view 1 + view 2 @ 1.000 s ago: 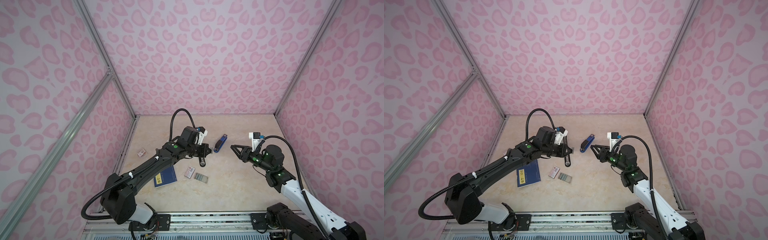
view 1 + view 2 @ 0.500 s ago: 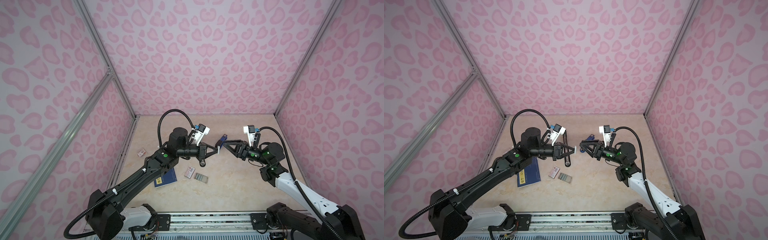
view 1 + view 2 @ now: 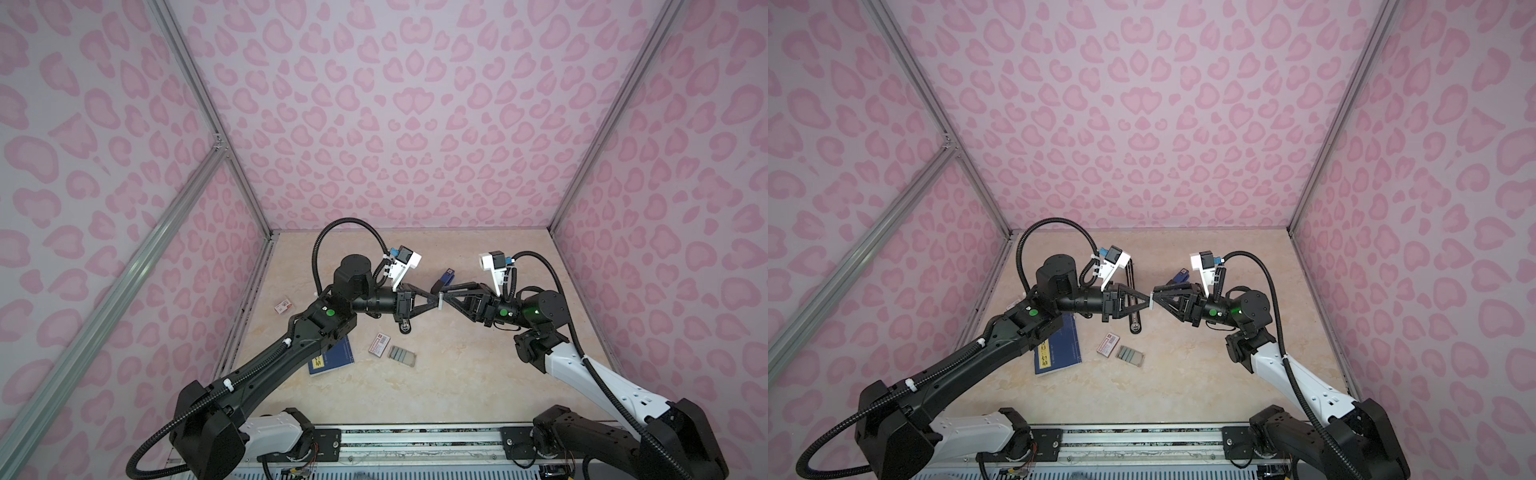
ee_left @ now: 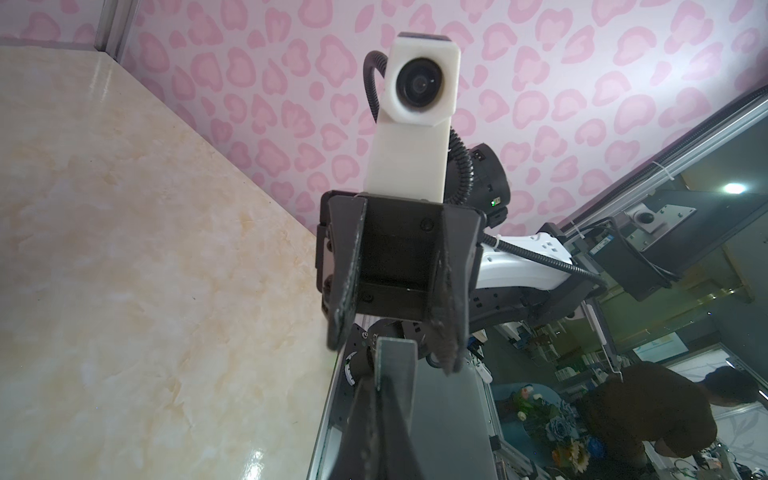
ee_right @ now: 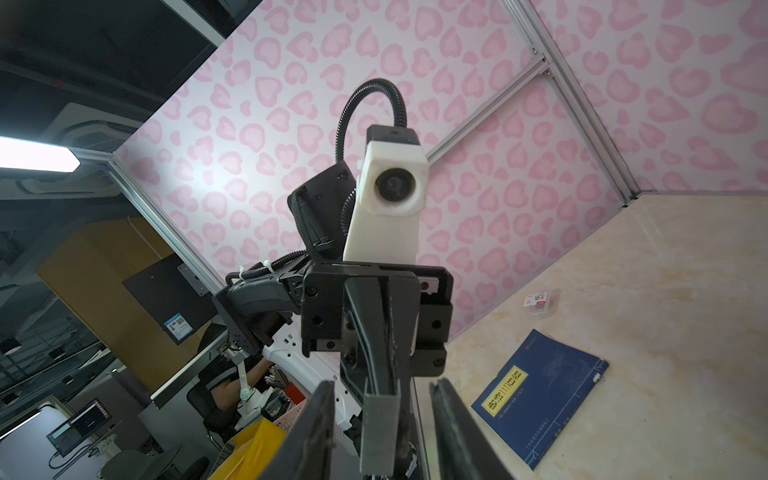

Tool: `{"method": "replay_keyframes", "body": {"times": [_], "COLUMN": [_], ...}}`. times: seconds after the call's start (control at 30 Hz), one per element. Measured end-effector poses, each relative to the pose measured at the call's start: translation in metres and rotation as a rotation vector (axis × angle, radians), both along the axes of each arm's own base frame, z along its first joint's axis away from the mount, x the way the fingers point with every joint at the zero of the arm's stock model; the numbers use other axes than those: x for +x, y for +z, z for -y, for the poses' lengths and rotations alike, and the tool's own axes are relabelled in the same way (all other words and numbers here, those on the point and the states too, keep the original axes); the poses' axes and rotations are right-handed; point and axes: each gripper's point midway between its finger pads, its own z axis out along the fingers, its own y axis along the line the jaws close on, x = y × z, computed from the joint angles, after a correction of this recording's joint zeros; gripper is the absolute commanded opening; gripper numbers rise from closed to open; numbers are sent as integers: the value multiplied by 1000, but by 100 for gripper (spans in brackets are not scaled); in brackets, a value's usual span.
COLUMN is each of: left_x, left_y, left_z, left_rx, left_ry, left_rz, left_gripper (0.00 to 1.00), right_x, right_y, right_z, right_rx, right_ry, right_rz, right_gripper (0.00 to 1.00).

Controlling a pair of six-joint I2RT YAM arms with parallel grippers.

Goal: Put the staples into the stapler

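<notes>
My two grippers meet tip to tip in mid-air over the table's middle. My left gripper (image 3: 437, 301) (image 3: 1148, 302) (image 4: 382, 384) is shut on one end of a thin grey strip of staples (image 3: 441, 299) (image 4: 395, 359) (image 5: 380, 432). My right gripper (image 3: 445, 298) (image 3: 1155, 298) (image 5: 382, 388) is open, and its fingers (image 5: 316, 432) stand on either side of the strip's free end with gaps. More staples (image 3: 402, 356) (image 3: 1130, 356) lie flat on the table. A blue stapler (image 3: 442, 280) (image 3: 1177, 277) lies behind the grippers. A black stapler (image 3: 1131, 274) is partly hidden under my left gripper.
A white-and-red box (image 3: 380, 344) (image 3: 1108, 345) lies beside the flat staples. A blue notebook (image 3: 332, 361) (image 5: 540, 395) sits under my left arm. Another small box (image 3: 284, 306) (image 5: 538, 301) lies near the left wall. Pink patterned walls close in three sides.
Both arms have swung to the middle. My left gripper lifted from near the black stapler to point at the right one. My right gripper came across and now straddles the strip.
</notes>
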Motion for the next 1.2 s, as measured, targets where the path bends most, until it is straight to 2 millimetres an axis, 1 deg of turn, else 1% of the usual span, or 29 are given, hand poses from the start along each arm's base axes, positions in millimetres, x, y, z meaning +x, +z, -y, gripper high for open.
{"method": "replay_keyframes", "body": {"times": [0.13, 0.47, 0.7, 0.83, 0.97, 1.1, 1.2], "left_x": [0, 1, 1, 2, 4, 5, 6], "left_y": [-1, -2, -3, -3, -6, -8, -10], "left_z": [0, 0, 0, 0, 0, -1, -2], "left_rx": [1, 4, 5, 7, 14, 19, 22], "left_ry": [1, 3, 4, 9, 19, 28, 38], "left_rz": [-10, -11, -3, 4, 1, -2, -3], "left_gripper": [3, 3, 4, 8, 18, 22, 27], "right_x": [-1, -1, -1, -1, -2, -3, -3], "right_y": [-2, -1, -3, -4, -4, -4, -4], "right_z": [-3, -6, -7, -7, -7, -7, -7], "right_rx": [-2, 6, 5, 4, 3, 2, -4], "right_ry": [12, 30, 41, 42, 44, 44, 41], "right_rz": [-10, -17, -25, -27, -28, -24, -20], "right_gripper": [35, 23, 19, 18, 17, 17, 17]}}
